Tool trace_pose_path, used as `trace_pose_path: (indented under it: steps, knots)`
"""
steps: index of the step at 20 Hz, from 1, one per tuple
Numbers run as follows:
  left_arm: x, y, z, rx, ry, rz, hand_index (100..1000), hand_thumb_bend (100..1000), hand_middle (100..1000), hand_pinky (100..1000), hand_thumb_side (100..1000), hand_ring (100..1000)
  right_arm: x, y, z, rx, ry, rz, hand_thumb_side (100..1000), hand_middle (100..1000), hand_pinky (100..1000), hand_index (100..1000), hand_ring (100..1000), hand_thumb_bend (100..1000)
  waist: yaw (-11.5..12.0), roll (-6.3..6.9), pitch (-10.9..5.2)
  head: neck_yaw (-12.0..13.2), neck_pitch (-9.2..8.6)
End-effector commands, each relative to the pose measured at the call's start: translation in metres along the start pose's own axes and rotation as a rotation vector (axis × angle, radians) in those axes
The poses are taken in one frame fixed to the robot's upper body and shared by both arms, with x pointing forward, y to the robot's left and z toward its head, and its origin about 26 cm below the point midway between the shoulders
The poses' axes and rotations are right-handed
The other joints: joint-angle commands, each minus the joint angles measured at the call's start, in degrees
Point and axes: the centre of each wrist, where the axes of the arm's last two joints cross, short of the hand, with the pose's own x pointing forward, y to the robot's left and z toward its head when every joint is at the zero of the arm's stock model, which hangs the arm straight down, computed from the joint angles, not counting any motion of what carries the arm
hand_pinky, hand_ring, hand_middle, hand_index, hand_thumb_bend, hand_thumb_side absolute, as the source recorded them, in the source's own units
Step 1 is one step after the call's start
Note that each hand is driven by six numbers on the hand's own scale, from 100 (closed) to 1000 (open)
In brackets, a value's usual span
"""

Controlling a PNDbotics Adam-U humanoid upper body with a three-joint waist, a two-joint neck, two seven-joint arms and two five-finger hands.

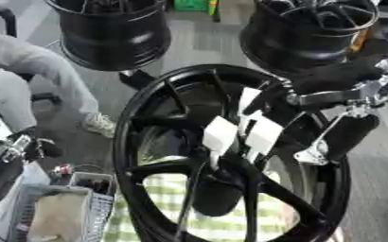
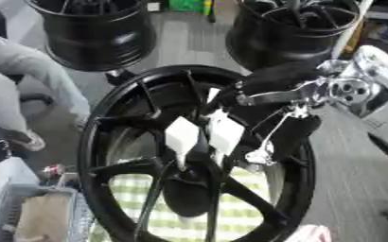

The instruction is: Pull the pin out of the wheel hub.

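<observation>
Black wheel hub [image 1: 230, 156] fills foreground; right hand [image 1: 330, 137] is reached in from right, white tabs [image 1: 220, 134] just left of it, grip state cannot be told

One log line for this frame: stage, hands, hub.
stage: reaching at hub | right hand: at hub centre, white fingertips on the spokes, grip unclear | left hand: at left edge, by the basket | wheel hub: upright | pin: not discernible

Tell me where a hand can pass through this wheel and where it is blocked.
Free: the lower gaps between spokes of the wheel, where the green checked cloth shows through. Crowded: the middle, with the white tags and the right hand over the upper right rim. The basket fills the lower left.
</observation>
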Motion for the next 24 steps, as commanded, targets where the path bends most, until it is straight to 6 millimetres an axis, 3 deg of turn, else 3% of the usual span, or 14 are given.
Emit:
trace_pose_path:
  steps: [1,24]
  knots:
    - [0.0074,0.0056,-0.0012,-0.002,-0.016,-0.034,704,100,641,707,831,614,0.0012,-0.0055,0.0059,-0.005,0.04,0.032,407,922,874,1000,900,230,-0.05,0.38,-0.48,-0.25,-0.15]
    - [0.0078,0.0054,-0.0015,-0.007,-0.016,-0.035,704,100,641,708,835,615,0.0034,-0.0019,0.0007,0.014,0.116,0.045,406,897,831,990,809,267,0.41,0.14,-0.28,-0.78,-0.15]
